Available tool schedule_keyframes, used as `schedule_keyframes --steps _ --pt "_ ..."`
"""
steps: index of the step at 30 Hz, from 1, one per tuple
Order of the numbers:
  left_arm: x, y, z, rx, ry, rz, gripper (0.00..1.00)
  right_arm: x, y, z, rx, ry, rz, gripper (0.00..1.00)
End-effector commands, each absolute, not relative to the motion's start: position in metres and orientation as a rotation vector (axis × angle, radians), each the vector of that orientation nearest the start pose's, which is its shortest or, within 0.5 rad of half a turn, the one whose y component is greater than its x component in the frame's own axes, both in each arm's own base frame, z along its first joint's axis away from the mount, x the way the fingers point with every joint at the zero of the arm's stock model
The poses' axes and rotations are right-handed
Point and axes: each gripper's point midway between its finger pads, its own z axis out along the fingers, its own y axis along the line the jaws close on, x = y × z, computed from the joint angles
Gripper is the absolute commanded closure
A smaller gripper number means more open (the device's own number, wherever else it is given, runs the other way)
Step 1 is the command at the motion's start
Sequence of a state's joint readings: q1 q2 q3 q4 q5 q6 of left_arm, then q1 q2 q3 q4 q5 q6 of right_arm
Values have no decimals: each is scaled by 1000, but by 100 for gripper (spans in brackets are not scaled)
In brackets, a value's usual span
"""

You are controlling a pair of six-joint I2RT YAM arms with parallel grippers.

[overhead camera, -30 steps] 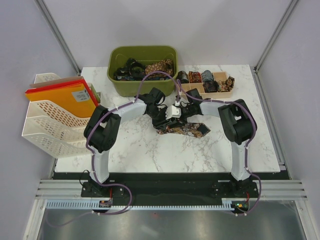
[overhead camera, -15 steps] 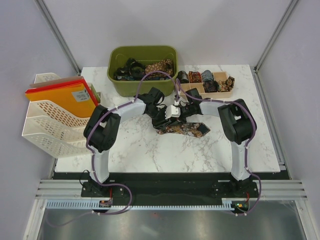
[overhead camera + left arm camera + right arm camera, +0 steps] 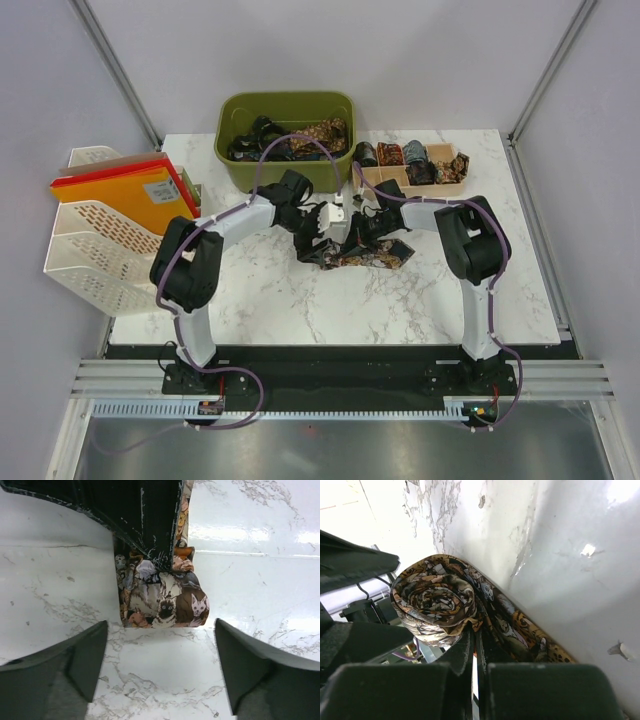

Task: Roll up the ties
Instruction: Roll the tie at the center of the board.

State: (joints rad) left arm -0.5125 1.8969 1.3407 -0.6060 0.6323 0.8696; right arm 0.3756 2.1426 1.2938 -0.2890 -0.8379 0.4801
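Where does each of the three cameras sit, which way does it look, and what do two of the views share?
Top external: fixed above and behind the bases, looking down on the table; left arm and right arm show whole.
Left wrist: on the left wrist, looking down past its open left claw at the printed tie.
Right wrist: on the right wrist, looking along its shut right claw at the tie's rolled end.
Shared: both wrist views show that same tie.
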Motion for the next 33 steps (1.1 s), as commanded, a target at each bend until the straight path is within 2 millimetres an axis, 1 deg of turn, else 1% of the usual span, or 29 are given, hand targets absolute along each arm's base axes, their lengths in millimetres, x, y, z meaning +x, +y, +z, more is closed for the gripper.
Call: schedule_keyframes --steps 1,6,10,11,14,15,17,22,23,24,26,27,29,30,33 --pt "325 -270 77 1737 1756 -719 1 324 248 -47 -93 2952 1033 100" --pt "322 -272 73 1744 1709 -719 0 324 247 -49 -80 2959 1040 100" --pt "327 -276 62 1760 1679 -643 0 326 249 -48 -87 2954 1050 100" --pt "327 -278 60 1772 1671 -636 0 325 249 -48 -87 2954 1052 100" --pt "324 -281 49 1815 1671 -618 0 325 248 -48 -86 2956 1055 100" --pt "324 -282 44 1837 1671 -588 0 325 249 -48 -89 2954 1056 100" --pt "329 -283 41 1854 1653 -545 0 326 249 -48 -87 2954 1058 100" --pt "328 -284 30 1923 1623 -501 1 327 249 -50 -88 2957 1055 100" --pt "328 -284 29 1929 1619 -496 4 327 249 -50 -88 2957 1055 100" --pt "326 -284 29 1938 1620 -501 13 327 249 -52 -88 2961 1052 100" --pt "323 -285 30 1949 1610 -523 24 326 248 -52 -87 2964 1048 100" --pt "319 -284 31 1955 1615 -540 34 325 247 -54 -86 2969 1050 100" --pt "316 -286 38 1950 1596 -564 44 324 249 -53 -85 2969 1064 100" --pt "316 -287 41 1948 1593 -572 53 322 249 -52 -86 2970 1066 100" --pt "313 -289 50 1938 1599 -598 63 319 253 -47 -99 2962 1083 100"
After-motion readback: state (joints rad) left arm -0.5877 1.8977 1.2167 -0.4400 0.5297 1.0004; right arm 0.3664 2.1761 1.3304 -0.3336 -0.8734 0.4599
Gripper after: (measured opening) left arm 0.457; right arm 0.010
